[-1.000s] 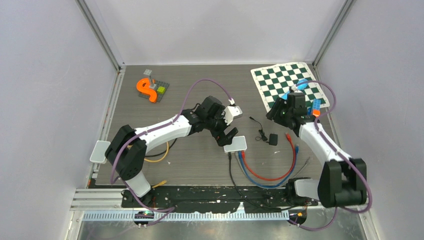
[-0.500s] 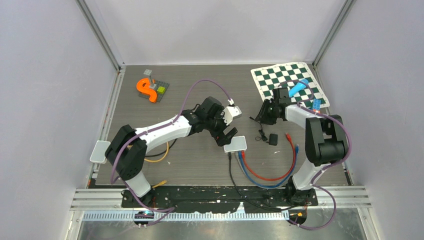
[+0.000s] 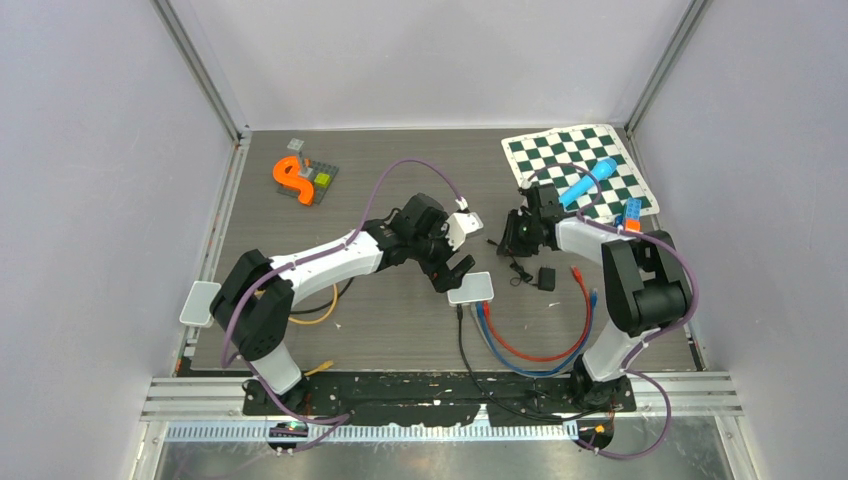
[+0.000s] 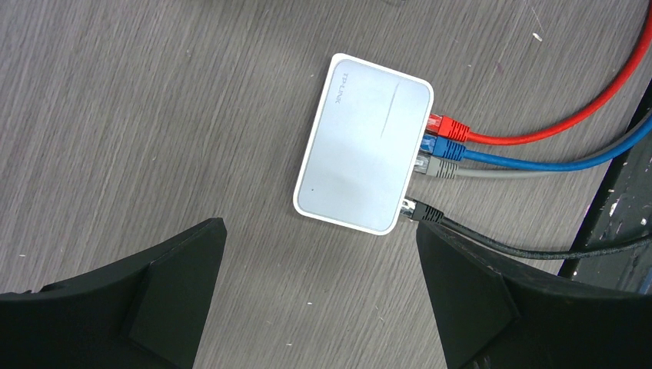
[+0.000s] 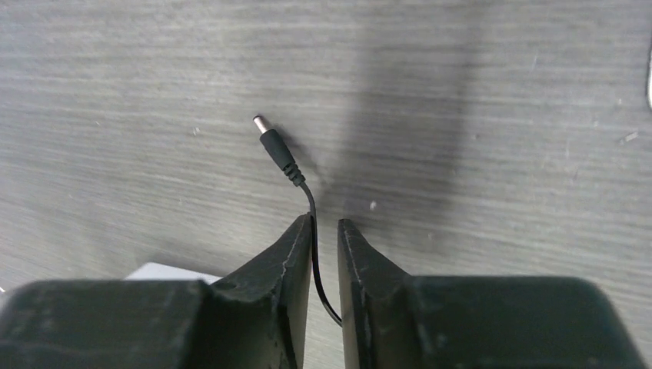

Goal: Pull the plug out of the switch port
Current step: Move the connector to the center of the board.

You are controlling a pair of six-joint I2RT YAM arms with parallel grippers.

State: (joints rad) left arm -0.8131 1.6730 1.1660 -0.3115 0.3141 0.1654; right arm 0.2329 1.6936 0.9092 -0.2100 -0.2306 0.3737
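Observation:
A white switch [image 4: 363, 165] lies flat on the table, also seen from above [image 3: 471, 289]. Along one side sit a red plug [image 4: 447, 127], a blue plug [image 4: 440, 146], a grey plug [image 4: 434, 167] and a black plug [image 4: 423, 211], all seated in ports. My left gripper [image 4: 319, 227] hovers wide open just beside the switch, holding nothing. My right gripper [image 5: 324, 221] is low over the table right of the switch [image 3: 505, 240]. Its jaws stand a narrow gap apart with a thin black wire [image 5: 311, 201] running between them. That wire ends in a loose barrel plug [image 5: 271, 141].
A small black adapter [image 3: 546, 278] lies right of the switch. Red, blue and black cables [image 3: 560, 345] loop toward the near edge. A chessboard mat [image 3: 560, 155] with a blue cylinder [image 3: 587, 181] is at back right; an orange S-shape [image 3: 290, 177] at back left.
My right arm has swung left from the chessboard's edge toward the table's middle, and its jaws have narrowed around the thin black wire. The left arm has not moved.

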